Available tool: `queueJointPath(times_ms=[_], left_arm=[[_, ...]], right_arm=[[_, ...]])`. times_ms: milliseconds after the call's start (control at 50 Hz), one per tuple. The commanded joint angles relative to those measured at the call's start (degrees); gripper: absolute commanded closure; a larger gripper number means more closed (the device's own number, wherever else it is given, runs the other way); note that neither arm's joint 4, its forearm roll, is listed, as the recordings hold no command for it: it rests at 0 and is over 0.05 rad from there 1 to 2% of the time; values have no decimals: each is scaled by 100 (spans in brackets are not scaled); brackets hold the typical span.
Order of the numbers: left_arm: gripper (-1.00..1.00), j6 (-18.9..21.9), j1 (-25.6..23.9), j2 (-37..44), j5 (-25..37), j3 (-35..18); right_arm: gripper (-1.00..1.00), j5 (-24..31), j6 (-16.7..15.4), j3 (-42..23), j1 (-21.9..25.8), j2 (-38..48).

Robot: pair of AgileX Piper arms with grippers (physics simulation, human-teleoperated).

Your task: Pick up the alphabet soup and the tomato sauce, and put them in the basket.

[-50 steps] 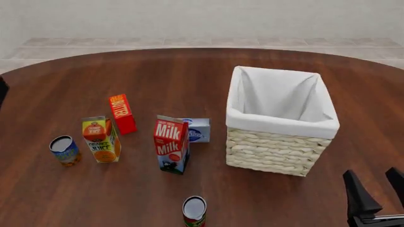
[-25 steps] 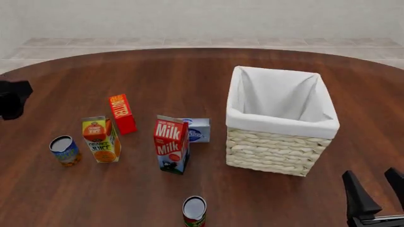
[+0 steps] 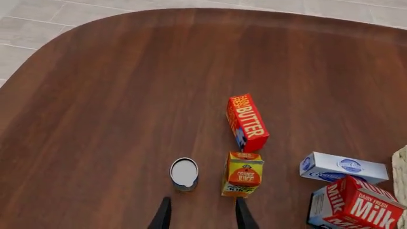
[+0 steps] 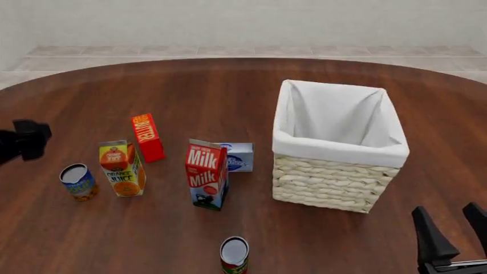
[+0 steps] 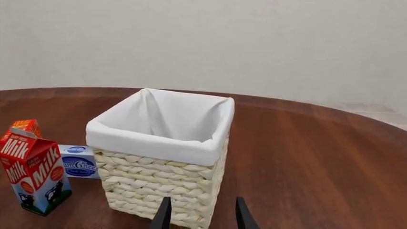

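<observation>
- A round dark wooden table point(image 4: 228, 85) holds several grocery items and a basket
- The basket point(image 4: 339, 154), pale wicker with a white cloth lining, stands on the right half of the table and has nothing visible inside
- The alphabet soup point(image 4: 77, 181) stands upright near the left edge, just beside an orange juice carton point(image 4: 122, 168)
- The tomato sauce point(image 4: 234, 254) stands upright at the near edge, in front of a milk carton point(image 4: 206, 174)
- A red butter box point(image 4: 147, 137) stands behind the juice; a blue and white box point(image 4: 237, 157) lies behind the milk
- The left gripper point(image 3: 202, 217) hovers above the table close to the soup can, fingers apart and empty
- The right gripper point(image 4: 454, 231) sits low at the near right corner, beside the basket, fingers apart, holding nothing
</observation>
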Motion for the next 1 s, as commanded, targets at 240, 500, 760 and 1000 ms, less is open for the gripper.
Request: queueJointPath(times_ms=[240,500,760,1000], left_arm=[[-100,73,233,480,-558,618],[-100,113,283,833,-971,822],[-100,265,505,1142,-1432,963],[-100,379,472,1461,-1728,1041]], right_arm=[[-100,2,11,0,13,1],[-100,12,-11,0,6,-6],[-100,18,-5,0,46,-13],[-100,27,-10,1,61,-17]])
